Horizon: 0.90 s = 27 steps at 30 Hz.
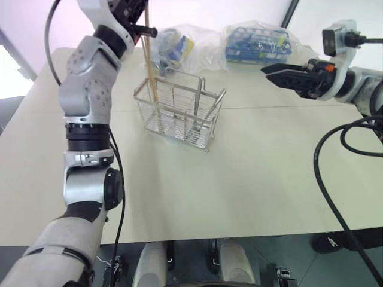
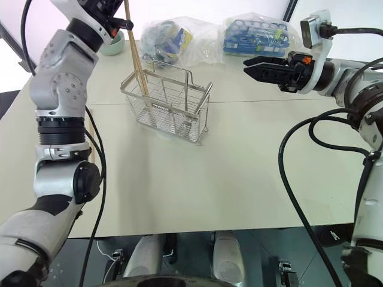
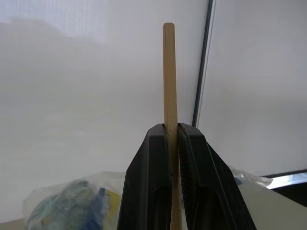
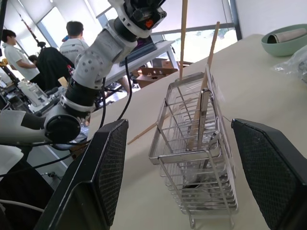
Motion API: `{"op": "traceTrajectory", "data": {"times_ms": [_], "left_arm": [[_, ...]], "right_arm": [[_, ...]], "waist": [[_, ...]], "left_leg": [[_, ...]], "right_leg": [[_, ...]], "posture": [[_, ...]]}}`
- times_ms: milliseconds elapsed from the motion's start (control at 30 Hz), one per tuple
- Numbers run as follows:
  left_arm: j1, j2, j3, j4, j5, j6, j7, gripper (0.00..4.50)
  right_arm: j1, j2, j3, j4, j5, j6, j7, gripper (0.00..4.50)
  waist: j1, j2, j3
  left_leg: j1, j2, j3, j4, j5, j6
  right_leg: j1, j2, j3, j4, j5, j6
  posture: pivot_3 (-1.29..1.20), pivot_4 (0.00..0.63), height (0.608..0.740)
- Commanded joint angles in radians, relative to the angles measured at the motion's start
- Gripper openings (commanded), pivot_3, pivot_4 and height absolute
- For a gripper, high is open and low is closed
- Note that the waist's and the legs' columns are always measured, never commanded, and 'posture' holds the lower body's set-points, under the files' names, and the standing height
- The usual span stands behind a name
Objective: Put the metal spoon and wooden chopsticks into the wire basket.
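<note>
1. One wire basket (image 1: 179, 113) is seen near the middle of the table (image 1: 239, 179). Three wooden chopsticks can be counted in the right wrist view: one held upright over the basket (image 4: 183, 38), one leaning inside it (image 4: 207, 72), one lying on the table beside it (image 4: 144, 134).
2. One metal spoon (image 4: 204, 112) stands in the basket; its bowl is hidden among the wires.
3. One green bowl (image 4: 288, 40) and two plastic bags (image 1: 251, 42) are seen at the far edge.
4. The left gripper (image 3: 173, 132) is clamped on the upright chopstick, whose lower end dips into the basket's left end.
5. The right gripper (image 1: 272, 72) is held above the table to the basket's right, well apart, fingers partly open, nothing between them.
6. The bags' contents include blue plastic items and some blue and yellow packaging.
</note>
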Motion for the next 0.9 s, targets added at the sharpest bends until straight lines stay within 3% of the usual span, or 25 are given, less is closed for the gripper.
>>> {"op": "traceTrajectory", "data": {"times_ms": [33, 233, 333, 533, 567, 667, 800, 900], "left_arm": [[0.059, -0.038, -0.026, -0.057, 0.043, -0.050, 0.038, 0.05], [0.156, -0.061, -0.067, -0.161, 0.142, -0.110, 0.109, 0.05], [0.152, -0.087, -0.053, -0.229, 0.111, -0.069, 0.134, 1.19], [0.164, -0.105, -0.043, -0.394, 0.059, 0.079, 0.191, 4.17], [0.166, -0.105, -0.040, -0.413, 0.050, 0.103, 0.199, 4.42], [0.163, -0.073, -0.017, -0.471, 0.044, 0.257, 0.268, 4.42], [0.133, 0.016, 0.024, -0.388, 0.125, 0.605, 0.439, 4.42], [0.120, 0.093, 0.012, -0.306, 0.176, 0.739, 0.464, 4.42]], "right_arm": [[-0.045, -0.007, 0.005, 0.026, 0.035, -0.010, 0.006, 3.54], [-0.054, -0.008, 0.026, 0.026, 0.054, -0.001, 0.006, 3.54], [-0.048, -0.003, 0.036, 0.026, 0.062, -0.005, 0.006, 3.54], [-0.053, -0.002, 0.054, 0.026, 0.086, -0.004, 0.006, 3.54], [-0.053, -0.002, 0.057, 0.026, 0.089, -0.005, 0.006, 3.54], [-0.041, -0.003, 0.062, 0.026, 0.092, -0.019, 0.006, 3.54], [-0.024, -0.003, 0.044, 0.026, 0.062, -0.048, 0.006, 3.54], [-0.014, 0.003, 0.033, 0.026, 0.046, -0.068, 0.006, 3.54]], "waist": [[-0.001, 0.000, 0.000], [-0.001, 0.000, 0.000], [0.001, 0.000, 0.000], [0.003, 0.000, 0.000], [0.003, 0.000, 0.000], [0.003, 0.000, 0.000], [0.000, 0.001, 0.000], [-0.003, 0.001, 0.000]], "left_leg": [[0.000, 0.000, 0.000, 0.000, 0.000, 0.000], [0.000, 0.000, 0.000, 0.000, 0.000, 0.000], [0.000, 0.000, 0.000, 0.000, 0.000, 0.000], [0.000, 0.000, 0.000, 0.000, 0.000, 0.000], [0.000, 0.000, 0.000, 0.000, 0.000, 0.000], [0.000, 0.000, -0.001, 0.000, 0.000, 0.000], [0.000, 0.000, -0.001, 0.000, 0.000, 0.000], [0.000, 0.000, -0.001, 0.000, 0.000, 0.000]], "right_leg": [[0.000, 0.000, 0.000, 0.000, 0.000, 0.000], [0.000, 0.000, 0.000, 0.000, 0.000, 0.000], [0.000, 0.000, 0.000, 0.000, 0.000, 0.000], [0.000, 0.000, 0.000, 0.000, 0.000, 0.000], [0.000, 0.000, 0.000, 0.000, 0.000, 0.000], [0.000, 0.000, 0.000, 0.000, 0.000, 0.000], [0.000, 0.000, 0.000, 0.001, 0.000, 0.000], [0.000, 0.001, 0.000, 0.001, 0.000, 0.000]], "posture": [[0.00, 0.150, 0.707], [0.00, 0.150, 0.707], [0.00, 0.150, 0.707], [0.00, 0.150, 0.707], [0.00, 0.150, 0.707], [0.00, 0.150, 0.707], [0.00, 0.150, 0.707], [0.00, 0.150, 0.707]]}}
